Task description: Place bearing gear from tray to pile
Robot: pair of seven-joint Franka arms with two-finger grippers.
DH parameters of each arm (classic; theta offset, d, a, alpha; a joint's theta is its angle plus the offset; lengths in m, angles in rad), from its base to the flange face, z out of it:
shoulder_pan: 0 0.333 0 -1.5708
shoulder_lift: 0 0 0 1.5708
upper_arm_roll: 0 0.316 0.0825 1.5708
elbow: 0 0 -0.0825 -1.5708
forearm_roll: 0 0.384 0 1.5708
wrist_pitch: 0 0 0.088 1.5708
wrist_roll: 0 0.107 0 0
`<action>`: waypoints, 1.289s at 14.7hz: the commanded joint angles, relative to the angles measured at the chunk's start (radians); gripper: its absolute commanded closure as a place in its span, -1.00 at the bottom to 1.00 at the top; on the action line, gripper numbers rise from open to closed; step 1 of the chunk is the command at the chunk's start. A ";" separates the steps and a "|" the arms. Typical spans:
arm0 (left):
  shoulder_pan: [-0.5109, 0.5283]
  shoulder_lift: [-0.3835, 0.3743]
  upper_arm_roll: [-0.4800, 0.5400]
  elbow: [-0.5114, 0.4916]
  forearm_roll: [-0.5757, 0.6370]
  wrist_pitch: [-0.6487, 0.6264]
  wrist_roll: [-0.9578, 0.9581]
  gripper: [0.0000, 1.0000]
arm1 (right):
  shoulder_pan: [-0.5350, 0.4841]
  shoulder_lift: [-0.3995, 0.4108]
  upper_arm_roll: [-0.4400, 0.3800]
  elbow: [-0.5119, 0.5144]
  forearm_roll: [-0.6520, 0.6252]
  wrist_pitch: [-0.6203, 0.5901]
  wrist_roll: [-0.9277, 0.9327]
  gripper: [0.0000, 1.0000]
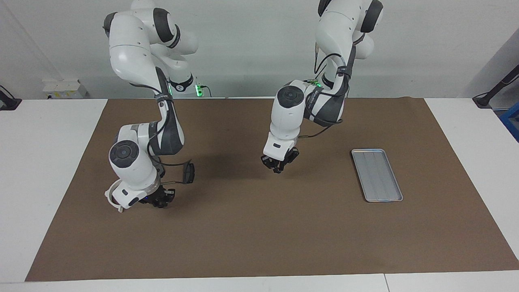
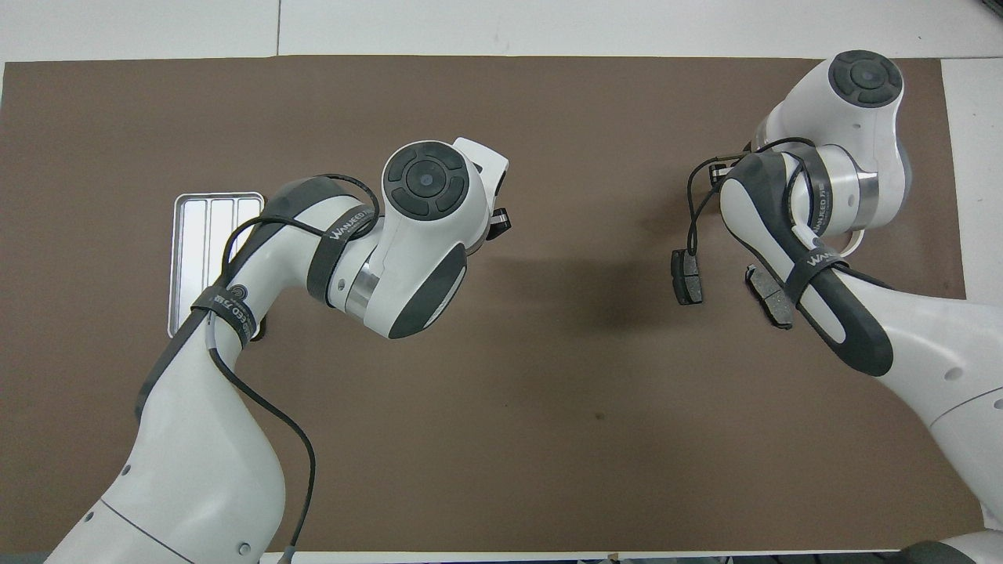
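The silver tray (image 1: 377, 174) lies toward the left arm's end of the mat and nothing lies in it; the left arm partly covers it in the overhead view (image 2: 205, 235). No bearing gear shows clearly anywhere. My left gripper (image 1: 278, 165) hangs above the middle of the mat, between tray and pile. The pile lies at the right arm's end: one dark brake pad (image 1: 189, 172) (image 2: 687, 276), a second pad (image 2: 769, 296) and a white curved bracket (image 1: 108, 196) half hidden under the right wrist. My right gripper (image 1: 161, 199) is low at the mat among the pile.
A brown mat (image 1: 259, 235) covers the white table. The right arm's cable loops over the mat beside the first pad. The mat stretches bare between the pile and the tray, and farther from the robots.
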 commanded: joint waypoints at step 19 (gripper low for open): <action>-0.017 0.035 0.019 -0.183 0.068 0.266 -0.030 0.32 | 0.111 -0.271 0.022 -0.034 0.019 -0.273 0.124 -1.00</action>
